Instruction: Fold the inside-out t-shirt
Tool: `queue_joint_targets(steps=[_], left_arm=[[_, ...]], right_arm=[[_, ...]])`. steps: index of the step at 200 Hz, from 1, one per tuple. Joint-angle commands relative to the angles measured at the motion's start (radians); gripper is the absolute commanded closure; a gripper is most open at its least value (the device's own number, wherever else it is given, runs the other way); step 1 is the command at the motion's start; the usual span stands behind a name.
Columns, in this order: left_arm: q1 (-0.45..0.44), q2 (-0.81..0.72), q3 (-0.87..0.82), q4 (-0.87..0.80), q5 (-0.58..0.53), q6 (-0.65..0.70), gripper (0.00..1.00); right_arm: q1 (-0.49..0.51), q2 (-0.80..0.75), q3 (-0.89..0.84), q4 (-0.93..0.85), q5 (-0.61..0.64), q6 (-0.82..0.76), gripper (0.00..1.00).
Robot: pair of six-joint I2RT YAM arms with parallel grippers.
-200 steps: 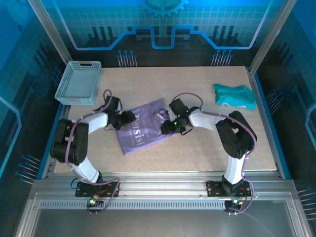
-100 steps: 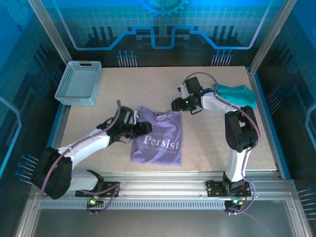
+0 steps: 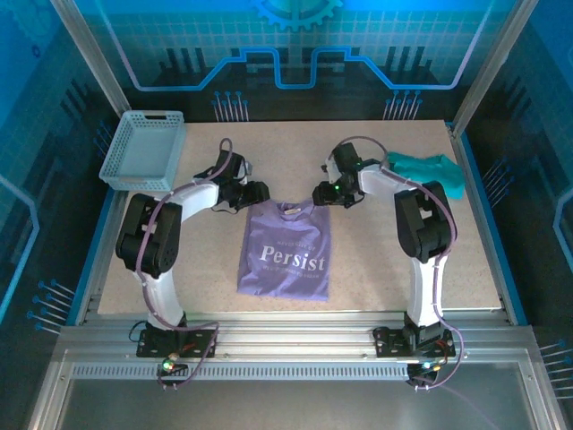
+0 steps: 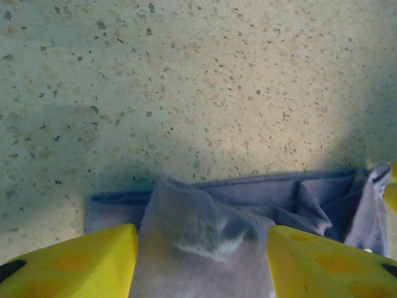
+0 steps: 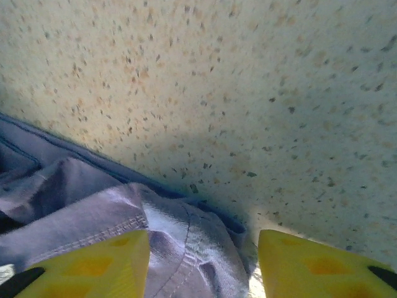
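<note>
The speckled beige table (image 3: 385, 260) carries the lavender t-shirt (image 3: 285, 255) at its centre, a soft flat oblong lying 12 to 6 o'clock, collar at 12, with bare tabletop round every edge. A slatted grey basket (image 3: 139, 184) sits at 10 o'clock, a crumpled teal garment (image 3: 428, 173) at 2. The left gripper (image 3: 260, 192), at the shirt's 11 o'clock corner, straddles a cloth hump, clamped or not I cannot tell; the right gripper (image 3: 320, 193), at 1 o'clock, stands spread over wrinkled hem.

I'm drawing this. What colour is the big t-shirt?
The t-shirt is lavender-purple with white lettering, best in top view.
</note>
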Motion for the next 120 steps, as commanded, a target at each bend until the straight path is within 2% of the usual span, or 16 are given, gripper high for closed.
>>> queue_joint_targets(steps=[1,26,50,62,88,120], left_arm=[[0.004,0.025,0.042,-0.055,-0.004,0.061,0.53],[0.010,0.036,0.049,-0.052,-0.013,0.070,0.72],[0.029,0.025,0.038,-0.048,-0.008,0.070,0.93],[0.040,0.000,0.021,-0.041,-0.005,0.066,0.99],[0.065,-0.094,-0.049,0.003,-0.001,0.037,1.00],[0.082,-0.106,-0.072,0.033,-0.021,0.018,1.00]], right_arm=[[0.017,0.021,0.033,-0.029,-0.010,-0.008,0.60],[0.018,0.012,0.032,-0.028,0.011,-0.009,0.77],[0.018,-0.022,0.023,-0.033,0.034,-0.018,0.87],[0.017,-0.045,0.011,-0.031,0.044,-0.020,0.91],[0.015,-0.093,-0.024,-0.021,0.066,-0.016,1.00],[0.005,-0.106,-0.052,0.004,0.084,0.012,1.00]])
